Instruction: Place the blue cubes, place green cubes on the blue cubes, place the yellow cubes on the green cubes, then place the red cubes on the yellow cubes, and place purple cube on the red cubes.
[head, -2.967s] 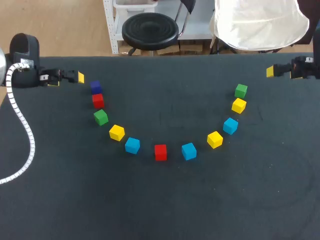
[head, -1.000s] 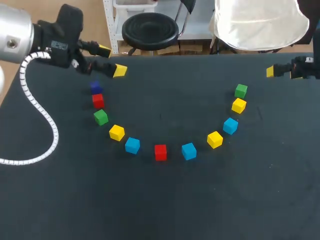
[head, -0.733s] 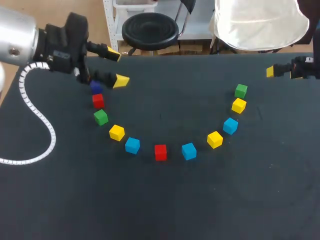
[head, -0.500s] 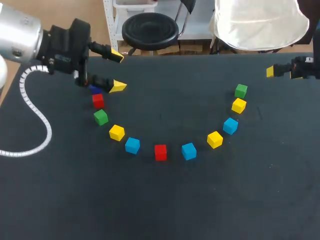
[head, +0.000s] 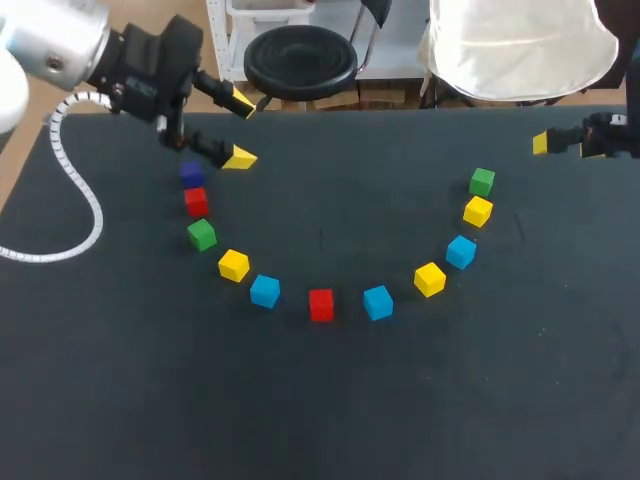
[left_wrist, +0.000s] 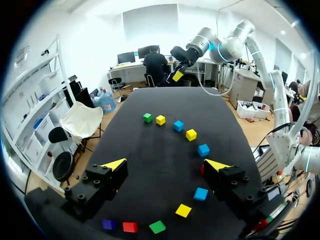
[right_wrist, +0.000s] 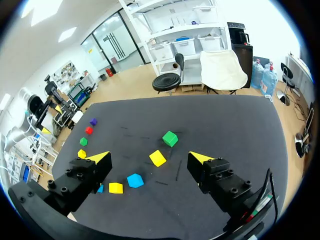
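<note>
Right, eleven cubes (head: 430, 279) lie in an arc on the table (head: 320, 410): red cube (head: 321, 304) nearest, blue cubes (head: 265, 291) flanking it, yellows (head: 233, 265) and greens (head: 201, 234) farther out, purple cube (head: 191, 173) at the far left end. Near it hangs the left gripper (head: 240, 130), fingers spread, empty; right gripper (head: 542, 144) likewise, far right.

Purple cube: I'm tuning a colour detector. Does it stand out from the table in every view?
Head view: the purple cube is dim, with low contrast against the black table, close beside the left gripper. Left wrist view: brighter, clearly distinct. Right wrist view: small but distinct.
</note>
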